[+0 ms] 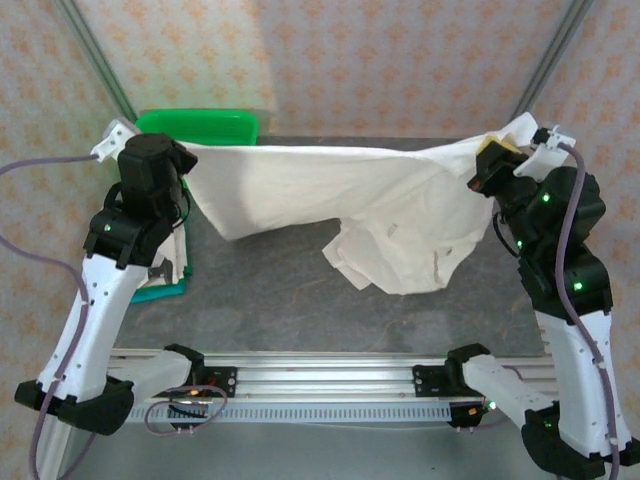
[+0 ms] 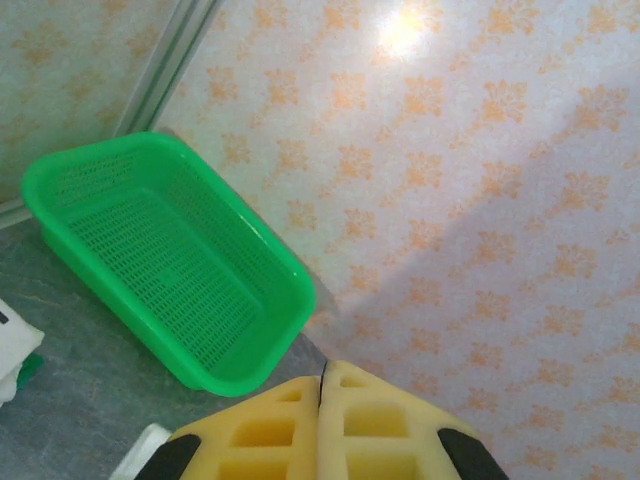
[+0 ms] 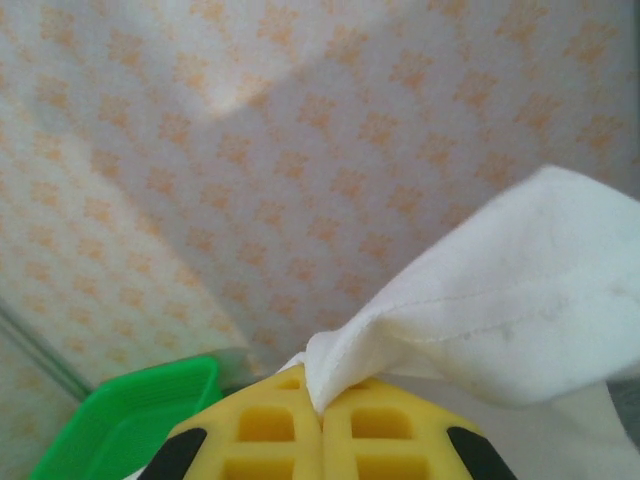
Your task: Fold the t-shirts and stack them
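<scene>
A white t-shirt (image 1: 330, 195) hangs spread in the air between my two grippers, its top edge pulled nearly straight and its lower part sagging in wrinkles toward the table. My left gripper (image 1: 183, 155) is shut on the shirt's left corner; its yellow fingers (image 2: 322, 372) are pressed tight together. My right gripper (image 1: 492, 158) is shut on the right corner, and a fold of hemmed white cloth (image 3: 480, 320) bulges out from between its fingers (image 3: 320, 385). Under the left arm, folded white t-shirts (image 1: 178, 262) lie in a stack.
A green mesh basket (image 1: 200, 125) stands at the back left of the grey table (image 1: 270, 300), behind the left gripper. Patterned walls close off the back and sides. A metal rail (image 1: 330, 385) runs between the arm bases at the near edge.
</scene>
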Action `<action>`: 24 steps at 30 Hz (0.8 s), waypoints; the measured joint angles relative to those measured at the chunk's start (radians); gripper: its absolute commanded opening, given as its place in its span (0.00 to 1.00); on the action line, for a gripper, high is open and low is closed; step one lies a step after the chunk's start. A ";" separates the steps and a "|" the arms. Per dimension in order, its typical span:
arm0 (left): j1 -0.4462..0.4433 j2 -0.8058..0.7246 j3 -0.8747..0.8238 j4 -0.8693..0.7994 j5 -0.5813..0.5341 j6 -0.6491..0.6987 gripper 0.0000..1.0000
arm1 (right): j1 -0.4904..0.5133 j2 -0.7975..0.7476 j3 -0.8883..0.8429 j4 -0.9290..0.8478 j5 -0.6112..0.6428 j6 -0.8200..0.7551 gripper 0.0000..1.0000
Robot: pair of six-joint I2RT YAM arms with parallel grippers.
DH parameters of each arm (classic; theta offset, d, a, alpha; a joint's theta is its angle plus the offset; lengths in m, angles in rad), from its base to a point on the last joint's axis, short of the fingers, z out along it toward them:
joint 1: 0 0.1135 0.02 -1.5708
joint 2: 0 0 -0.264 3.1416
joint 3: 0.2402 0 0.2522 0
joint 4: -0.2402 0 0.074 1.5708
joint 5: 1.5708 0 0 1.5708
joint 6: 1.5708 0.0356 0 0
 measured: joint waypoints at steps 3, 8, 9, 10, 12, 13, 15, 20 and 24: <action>0.000 0.086 0.043 0.001 0.023 0.007 0.00 | -0.004 0.084 0.021 -0.002 0.039 -0.034 0.00; 0.000 0.274 0.087 0.001 0.079 0.014 0.00 | -0.083 0.285 0.016 0.016 0.008 -0.035 0.00; 0.000 0.317 0.098 0.001 0.089 0.014 0.00 | -0.103 0.338 0.008 0.029 -0.009 -0.029 0.00; 0.000 0.357 0.111 0.001 0.100 0.014 0.00 | -0.116 0.378 0.002 0.040 -0.021 -0.026 0.00; 0.000 0.455 0.154 0.001 0.119 0.018 0.00 | -0.143 0.469 -0.003 0.062 -0.047 -0.017 0.00; 0.003 0.501 0.186 -0.003 0.130 0.019 0.00 | -0.153 0.507 -0.003 0.077 -0.058 -0.011 0.00; 0.012 0.620 0.298 -0.023 0.159 0.021 0.00 | -0.170 0.585 0.020 0.092 -0.081 0.001 0.00; 0.033 0.909 0.748 -0.095 0.208 0.044 0.00 | -0.188 0.717 0.247 0.102 -0.127 0.008 0.00; 0.038 1.070 1.189 -0.147 0.231 0.074 0.00 | -0.188 0.755 0.544 0.103 -0.151 -0.008 0.00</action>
